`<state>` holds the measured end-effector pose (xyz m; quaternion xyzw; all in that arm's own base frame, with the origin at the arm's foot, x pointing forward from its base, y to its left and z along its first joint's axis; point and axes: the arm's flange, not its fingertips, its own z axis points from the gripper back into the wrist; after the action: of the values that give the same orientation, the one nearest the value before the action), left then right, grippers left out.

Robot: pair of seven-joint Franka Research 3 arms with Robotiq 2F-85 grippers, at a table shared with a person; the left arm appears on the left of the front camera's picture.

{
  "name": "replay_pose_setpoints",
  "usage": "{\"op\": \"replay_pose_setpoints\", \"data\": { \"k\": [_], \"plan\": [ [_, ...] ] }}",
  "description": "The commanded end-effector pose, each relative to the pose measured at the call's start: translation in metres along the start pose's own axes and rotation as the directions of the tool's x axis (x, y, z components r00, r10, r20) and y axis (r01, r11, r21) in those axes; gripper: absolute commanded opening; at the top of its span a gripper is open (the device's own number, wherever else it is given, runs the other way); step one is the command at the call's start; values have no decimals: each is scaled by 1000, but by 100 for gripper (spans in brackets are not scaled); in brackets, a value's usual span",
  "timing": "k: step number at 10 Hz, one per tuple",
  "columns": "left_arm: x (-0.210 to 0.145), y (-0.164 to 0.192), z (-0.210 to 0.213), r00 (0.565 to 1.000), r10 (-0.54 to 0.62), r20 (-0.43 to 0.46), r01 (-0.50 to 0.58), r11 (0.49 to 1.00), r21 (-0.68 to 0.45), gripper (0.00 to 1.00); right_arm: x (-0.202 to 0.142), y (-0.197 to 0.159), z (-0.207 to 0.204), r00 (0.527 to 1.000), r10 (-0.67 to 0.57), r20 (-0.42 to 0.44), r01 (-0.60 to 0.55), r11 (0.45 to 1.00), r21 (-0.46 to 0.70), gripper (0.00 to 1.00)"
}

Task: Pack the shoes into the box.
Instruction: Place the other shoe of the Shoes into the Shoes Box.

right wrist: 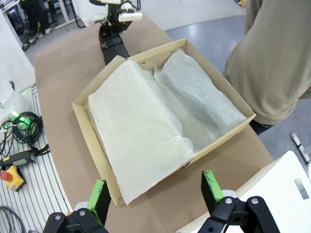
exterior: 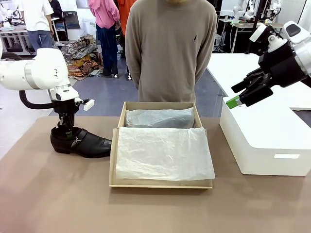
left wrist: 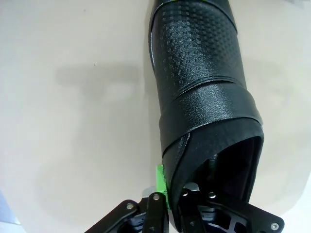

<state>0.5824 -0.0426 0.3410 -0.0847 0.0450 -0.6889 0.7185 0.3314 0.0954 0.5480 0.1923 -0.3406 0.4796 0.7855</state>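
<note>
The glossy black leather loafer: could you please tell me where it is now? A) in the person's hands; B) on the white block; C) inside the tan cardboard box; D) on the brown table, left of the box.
D: the glossy black leather loafer rests on the brown table beside the tan cardboard box, with the left gripper at its heel.

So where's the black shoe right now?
In the front view the black shoe sits on the table at the robot's left, just left of the box, with the left gripper clamped on its heel collar.
</note>
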Motion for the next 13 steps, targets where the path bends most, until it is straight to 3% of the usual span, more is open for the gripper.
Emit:
{"op": "replay_pose_setpoints", "data": {
  "k": [1,4,8,10,13],
  "plan": [
    [2,0,1,1000,18,-24,-18,1000,-10,0,0,-3,-1,1000,14,24,-14,1000,14,100],
    [-1,-2,7,1000,18,-20,-18,1000,20,0,0,-3,-1,1000,14,24,-14,1000,14,100],
    [-20,3,86,989,142,-32,-139,987,78,0,0,-3,-1,1000,14,24,-14,1000,14,100],
    [-27,6,125,943,331,-38,-329,942,64,0,0,-3,-1,1000,14,24,-14,1000,14,100],
    [-14,-6,162,804,594,-3,-594,804,26,0,0,-3,-1,1000,14,24,-14,1000,14,100]
  ]
}}
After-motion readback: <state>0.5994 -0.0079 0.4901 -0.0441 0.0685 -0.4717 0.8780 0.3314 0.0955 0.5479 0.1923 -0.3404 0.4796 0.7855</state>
